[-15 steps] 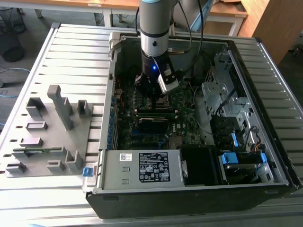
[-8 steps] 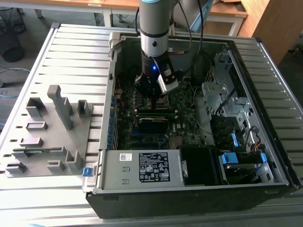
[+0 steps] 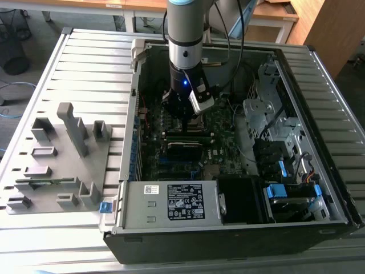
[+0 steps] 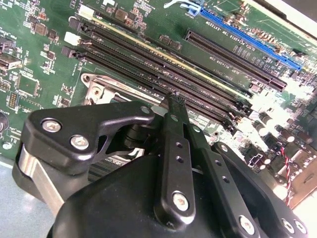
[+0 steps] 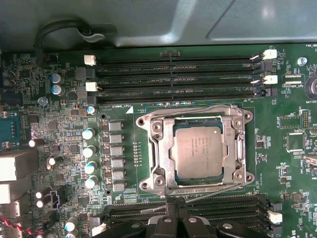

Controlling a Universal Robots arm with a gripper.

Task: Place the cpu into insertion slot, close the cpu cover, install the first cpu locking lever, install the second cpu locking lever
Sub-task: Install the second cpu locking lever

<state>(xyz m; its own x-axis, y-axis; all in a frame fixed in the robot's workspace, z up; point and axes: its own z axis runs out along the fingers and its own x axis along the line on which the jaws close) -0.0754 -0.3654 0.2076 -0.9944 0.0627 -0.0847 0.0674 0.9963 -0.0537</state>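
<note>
In the first wrist view the silver-grey cpu (image 5: 198,151) lies flat in the insertion slot (image 5: 171,171), whose dark rim shows around the chip. The silver cpu cover (image 5: 157,148) lies down over it, framing the chip through its window. One thin wire locking lever (image 5: 198,110) runs along one side of the cover, another (image 5: 198,197) along the opposite side, nearest my fingers. My gripper (image 5: 174,206) is shut with nothing between its fingers, just beside that second lever. In the second wrist view the gripper (image 4: 174,101) hovers over the long black memory slots (image 4: 163,64). The exterior view shows the gripper (image 3: 183,117) low over the green motherboard (image 3: 222,123).
The open computer case (image 3: 239,222) surrounds the board, with a drive cage (image 3: 268,108) at the exterior view's right and a power supply (image 3: 171,202) at the front. A grey fixture tray (image 3: 57,154) lies outside the case. Capacitors (image 5: 89,148) stand beside the socket.
</note>
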